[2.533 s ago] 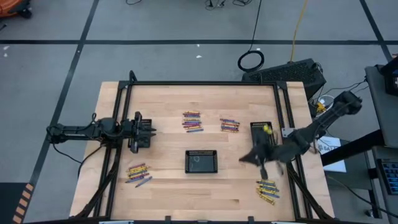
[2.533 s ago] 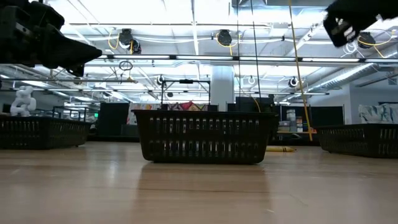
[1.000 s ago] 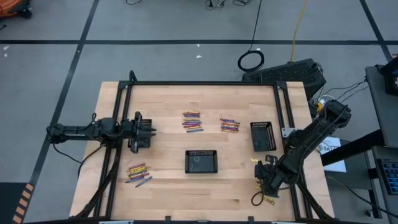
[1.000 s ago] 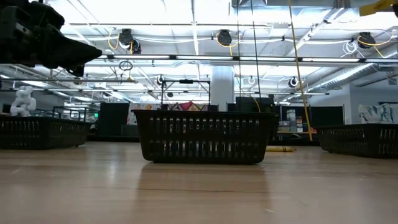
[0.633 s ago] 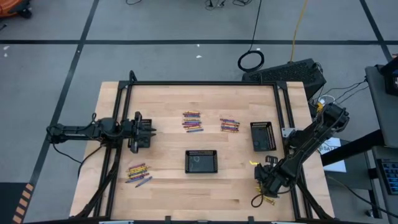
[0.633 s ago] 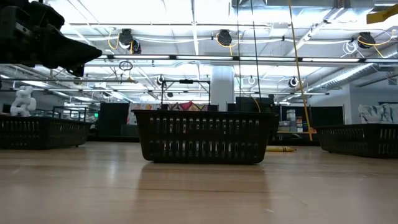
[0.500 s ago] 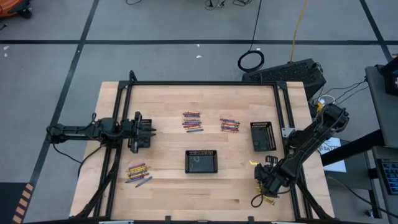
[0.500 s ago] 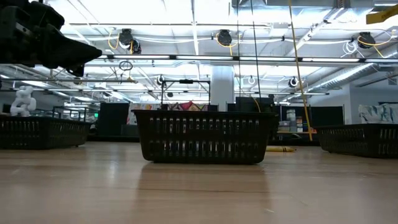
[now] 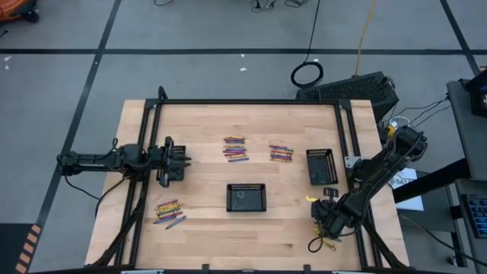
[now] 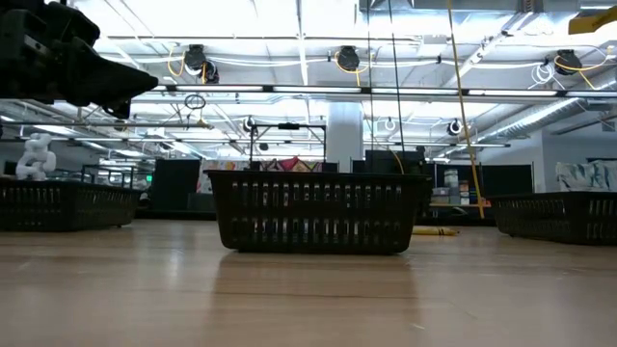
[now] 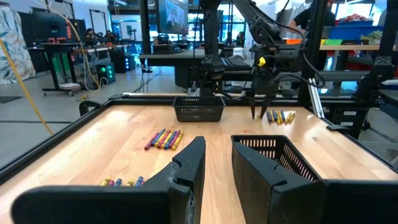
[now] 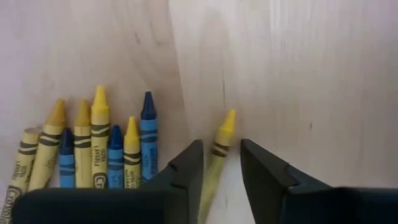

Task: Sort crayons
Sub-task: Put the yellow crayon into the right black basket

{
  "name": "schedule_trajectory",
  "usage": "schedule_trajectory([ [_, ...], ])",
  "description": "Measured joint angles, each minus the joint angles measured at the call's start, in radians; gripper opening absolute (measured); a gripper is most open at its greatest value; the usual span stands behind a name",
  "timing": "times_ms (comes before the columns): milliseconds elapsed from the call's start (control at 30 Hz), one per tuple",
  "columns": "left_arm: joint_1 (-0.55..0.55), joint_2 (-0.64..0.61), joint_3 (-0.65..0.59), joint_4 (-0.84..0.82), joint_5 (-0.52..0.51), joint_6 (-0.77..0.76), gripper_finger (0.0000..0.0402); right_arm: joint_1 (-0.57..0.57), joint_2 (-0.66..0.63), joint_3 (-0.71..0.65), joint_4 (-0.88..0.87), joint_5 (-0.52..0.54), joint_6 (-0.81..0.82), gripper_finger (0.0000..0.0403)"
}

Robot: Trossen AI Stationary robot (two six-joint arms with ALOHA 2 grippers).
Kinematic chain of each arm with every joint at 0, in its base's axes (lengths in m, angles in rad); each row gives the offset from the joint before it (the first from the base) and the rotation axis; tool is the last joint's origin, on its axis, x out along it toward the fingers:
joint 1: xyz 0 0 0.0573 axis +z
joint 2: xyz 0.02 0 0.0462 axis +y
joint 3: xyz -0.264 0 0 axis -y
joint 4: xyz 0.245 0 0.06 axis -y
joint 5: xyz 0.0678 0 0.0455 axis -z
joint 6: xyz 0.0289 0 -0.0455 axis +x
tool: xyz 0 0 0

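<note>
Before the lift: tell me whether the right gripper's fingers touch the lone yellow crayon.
Cannot tell. In the right wrist view the yellow crayon lies between the right gripper's fingers, but neither contact nor a gap shows plainly.

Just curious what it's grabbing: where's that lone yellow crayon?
In the right wrist view, the yellow crayon lies on the table between the right hand's fingers, beside a row of yellow and blue crayons.

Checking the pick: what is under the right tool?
A single yellow crayon lies on the table between the right tool's fingers, apart from a row of yellow and blue crayons. Its lower end is hidden.
</note>
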Motion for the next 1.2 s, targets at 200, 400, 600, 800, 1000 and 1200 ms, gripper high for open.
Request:
schedule_trajectory([
  [200,0.0,0.0,0.0,0.0,0.0,0.0,0.0083,-0.001,0.0,-0.026,0.014,0.004,-0.001,0.0027],
  [400,0.0,0.0,0.0,0.0,0.0,0.0,0.0083,-0.01,0.002,0.014,-0.035,0.002,-0.001,0.0009],
  [600,0.0,0.0,0.0,0.0,0.0,0.0,0.0083,-0.097,-0.042,0.14,-0.186,0.067,0.032,0.0005],
  [800,0.0,0.0,0.0,0.0,0.0,0.0,0.0083,-0.251,-0.204,0.183,-0.257,0.289,0.077,0.0001],
  [1000,0.0,0.0,0.0,0.0,0.0,0.0,0.0083,-0.503,-0.445,0.178,-0.331,0.29,0.123,0.0001],
  [1200,0.0,0.0,0.0,0.0,0.0,0.0,0.0083,-0.722,-0.631,0.064,-0.335,0.261,0.197,0.0001],
])
